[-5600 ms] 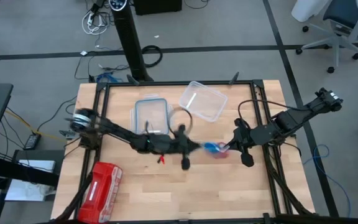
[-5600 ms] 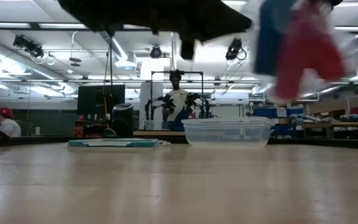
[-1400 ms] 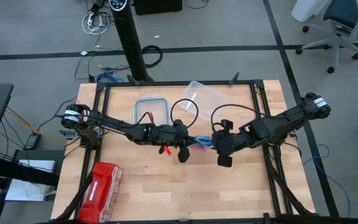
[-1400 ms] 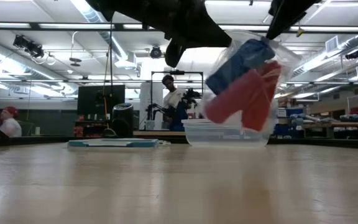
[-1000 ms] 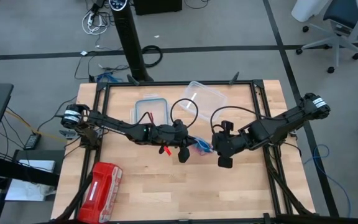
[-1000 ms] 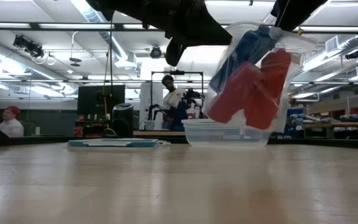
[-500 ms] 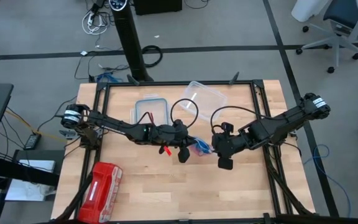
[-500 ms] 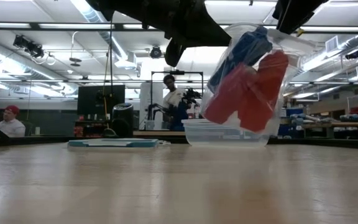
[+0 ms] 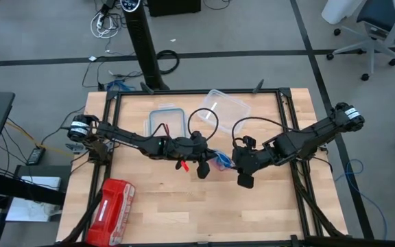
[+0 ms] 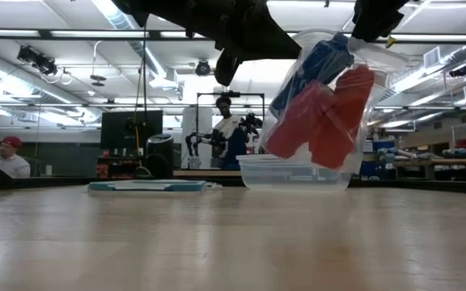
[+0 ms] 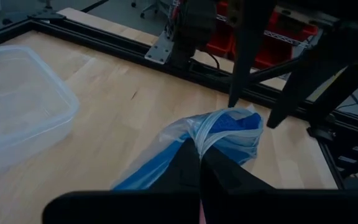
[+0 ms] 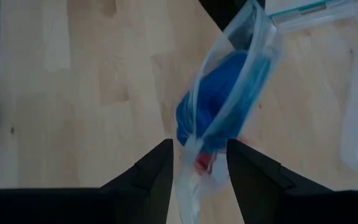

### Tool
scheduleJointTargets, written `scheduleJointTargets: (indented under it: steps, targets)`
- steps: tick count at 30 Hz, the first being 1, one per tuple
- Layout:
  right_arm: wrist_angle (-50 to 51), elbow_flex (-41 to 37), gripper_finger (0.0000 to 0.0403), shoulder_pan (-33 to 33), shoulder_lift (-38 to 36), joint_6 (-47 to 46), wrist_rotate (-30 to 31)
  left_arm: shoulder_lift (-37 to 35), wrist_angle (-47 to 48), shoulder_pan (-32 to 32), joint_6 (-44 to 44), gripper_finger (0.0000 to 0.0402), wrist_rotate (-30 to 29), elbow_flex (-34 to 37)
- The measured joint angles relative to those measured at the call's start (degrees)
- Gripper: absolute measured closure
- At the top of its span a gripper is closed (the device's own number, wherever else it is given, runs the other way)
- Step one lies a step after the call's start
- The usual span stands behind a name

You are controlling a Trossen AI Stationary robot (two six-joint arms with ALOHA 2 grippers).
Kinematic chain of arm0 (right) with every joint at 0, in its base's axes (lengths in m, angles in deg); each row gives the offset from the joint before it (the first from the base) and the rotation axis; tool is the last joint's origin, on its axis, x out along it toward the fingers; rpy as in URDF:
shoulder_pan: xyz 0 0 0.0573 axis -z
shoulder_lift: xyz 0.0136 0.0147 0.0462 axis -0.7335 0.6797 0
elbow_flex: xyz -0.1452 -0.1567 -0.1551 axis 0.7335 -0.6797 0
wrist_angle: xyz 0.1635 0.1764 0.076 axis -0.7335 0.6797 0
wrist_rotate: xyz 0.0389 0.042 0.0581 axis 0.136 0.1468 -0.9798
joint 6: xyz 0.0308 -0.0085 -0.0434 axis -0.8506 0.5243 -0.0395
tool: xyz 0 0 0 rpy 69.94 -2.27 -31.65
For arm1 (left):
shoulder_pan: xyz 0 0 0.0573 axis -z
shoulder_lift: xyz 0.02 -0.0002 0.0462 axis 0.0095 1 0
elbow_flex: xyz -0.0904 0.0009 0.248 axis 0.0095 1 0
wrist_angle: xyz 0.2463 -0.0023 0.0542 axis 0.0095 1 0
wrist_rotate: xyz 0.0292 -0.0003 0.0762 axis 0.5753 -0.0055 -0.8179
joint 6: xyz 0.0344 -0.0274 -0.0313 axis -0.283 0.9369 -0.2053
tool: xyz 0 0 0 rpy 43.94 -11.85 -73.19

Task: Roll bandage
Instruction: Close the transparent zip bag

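The left claw [image 11: 199,163] is clamped shut on a clear bag [image 10: 320,101] held above the tabletop [image 9: 252,213]; the right claw [image 12: 196,160], fingers parted, straddles its other edge. The bandage [image 12: 219,93] lies inside, between them. Judged step: opening the bag; next, the bandage must be drawn out.

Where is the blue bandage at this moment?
The bandage sits inside a clear plastic bag with red-pink rolls, held in the air above mid-table between the left gripper and right gripper, in front of the clear container.
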Motion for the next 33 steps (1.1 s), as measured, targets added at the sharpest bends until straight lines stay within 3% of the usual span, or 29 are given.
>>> scheduleJointTargets:
  steps: [8, 19, 28, 33]
  targets:
    - [-2.35, -2.86, 0.0266, 0.04, 0.02, 0.39, 1.47, 0.00, -0.90, 0.00, 0.02, 0.0402, -0.03, 0.00]
    - [-2.59, -3.14, 0.0383, -0.02, 0.02, 2.99, 2.95, -0.02, -0.83, 0.00, 0.05, 0.0402, -0.07, 0.00]
    - [1.96, -3.08, 0.0368, -0.25, 0.00, -0.53, 1.48, -0.01, -0.67, 0.00, -0.04, 0.0402, 0.35, 0.00]
    - [2.45, -3.05, 0.0383, -1.27, -0.02, -0.52, 0.83, 0.00, -0.68, 0.04, -0.07, 0.0402, 0.55, 0.00]
